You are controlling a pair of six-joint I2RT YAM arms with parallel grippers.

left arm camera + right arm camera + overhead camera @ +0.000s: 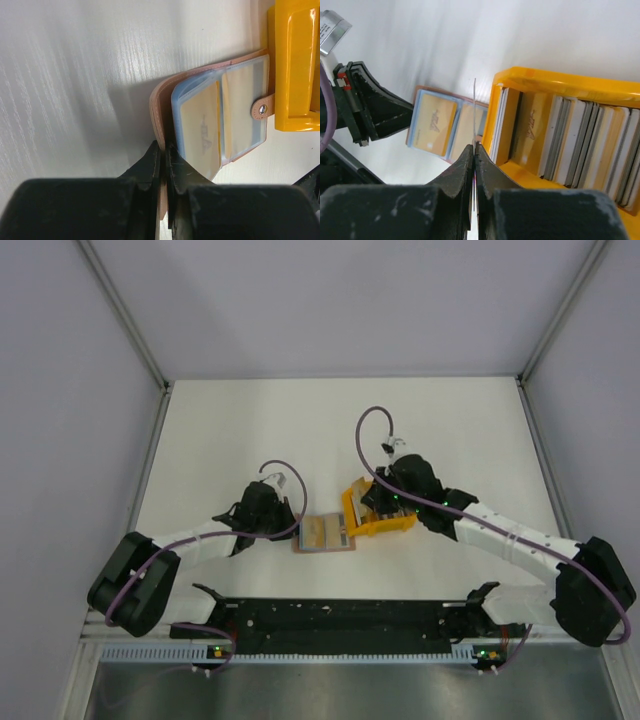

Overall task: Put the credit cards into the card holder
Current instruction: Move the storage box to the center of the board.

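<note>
Early going, I judge: most credit cards (580, 140) stand in the yellow tray (560, 79); right end effector (474, 150) pinches a single card (474, 107); left end effector (162, 150) clamps the open card holder (220, 115) beside the tray

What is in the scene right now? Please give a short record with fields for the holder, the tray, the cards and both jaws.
card holder: open, on the table, beside the yellow tray
sleeves: clear, some holding cards
cards in tray: many, standing on edge
left jaws: shut on the holder's tan cover edge
right jaws: shut on one thin card, upright, seen edge-on
</note>
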